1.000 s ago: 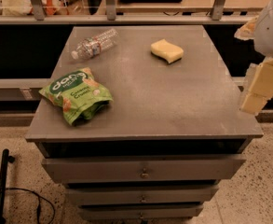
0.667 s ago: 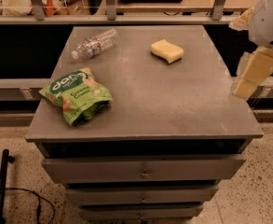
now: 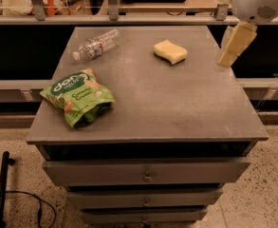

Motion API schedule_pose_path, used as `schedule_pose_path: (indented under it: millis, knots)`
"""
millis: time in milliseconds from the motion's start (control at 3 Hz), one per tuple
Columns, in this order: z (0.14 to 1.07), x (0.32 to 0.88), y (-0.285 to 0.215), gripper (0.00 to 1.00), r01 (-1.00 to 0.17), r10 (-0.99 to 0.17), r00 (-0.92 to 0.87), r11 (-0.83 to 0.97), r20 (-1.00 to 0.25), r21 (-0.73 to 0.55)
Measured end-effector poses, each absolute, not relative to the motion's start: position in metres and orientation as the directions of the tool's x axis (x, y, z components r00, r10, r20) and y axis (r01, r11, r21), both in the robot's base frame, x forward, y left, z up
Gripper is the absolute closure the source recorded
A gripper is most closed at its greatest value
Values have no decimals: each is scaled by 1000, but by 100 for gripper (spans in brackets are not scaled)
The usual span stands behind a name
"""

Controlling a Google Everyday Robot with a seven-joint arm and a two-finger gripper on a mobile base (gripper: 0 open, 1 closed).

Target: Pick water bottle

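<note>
The water bottle [image 3: 97, 44] is a small clear crinkled bottle with a white cap and a white label band. It lies on its side at the back left of the grey cabinet top [image 3: 176, 103], cap pointing left. My gripper [image 3: 232, 46] is cream coloured and hangs from a white rounded wrist over the back right edge of the top. It is far to the right of the bottle and holds nothing that I can see.
A green snack bag [image 3: 79, 96] lies at the front left of the top. A yellow sponge [image 3: 170, 51] lies at the back, between bottle and gripper. Drawers [image 3: 145, 172] are below. A shelf rail [image 3: 143, 19] runs behind the cabinet. A black cable [image 3: 1, 189] lies on the floor at left.
My gripper has moved up and to the left, from beside the right edge toward the back right corner of the top. The bottle, bag and sponge have not moved.
</note>
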State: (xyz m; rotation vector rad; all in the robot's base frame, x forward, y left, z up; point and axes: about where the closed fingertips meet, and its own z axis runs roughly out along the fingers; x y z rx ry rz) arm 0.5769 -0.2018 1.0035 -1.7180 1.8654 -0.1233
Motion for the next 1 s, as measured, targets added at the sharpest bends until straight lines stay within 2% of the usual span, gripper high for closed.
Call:
schedule_pose_path:
  millis: [1000]
  knots:
    - [1009,673,-129,0,-845,-873,343,-126,-346,-519]
